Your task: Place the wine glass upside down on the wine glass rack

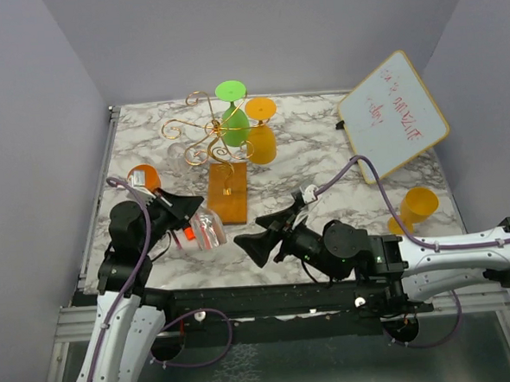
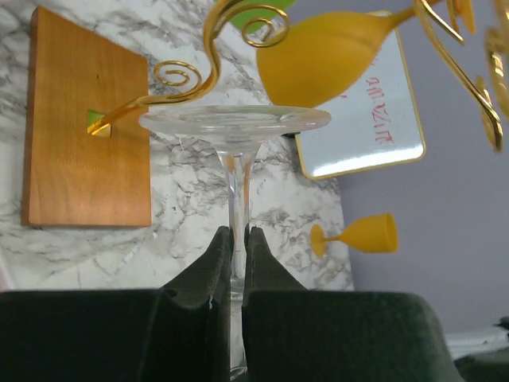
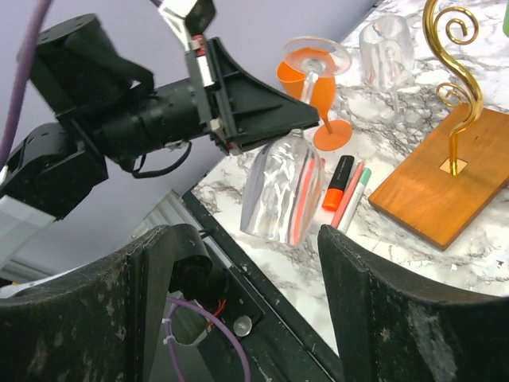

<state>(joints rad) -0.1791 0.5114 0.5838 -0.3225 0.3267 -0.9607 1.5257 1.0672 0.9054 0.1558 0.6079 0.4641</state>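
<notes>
Wine glass clamped at stem in left gripper, jaws tight. Tilted, bowl toward near edge, foot toward rack. Just left of wooden base, over pens. Right gripper spread wide, empty, near bowl, not touching.

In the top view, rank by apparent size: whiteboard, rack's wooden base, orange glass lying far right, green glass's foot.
whiteboard
wooden base
orange glass
green foot, smallest even though raised toward the camera
</notes>
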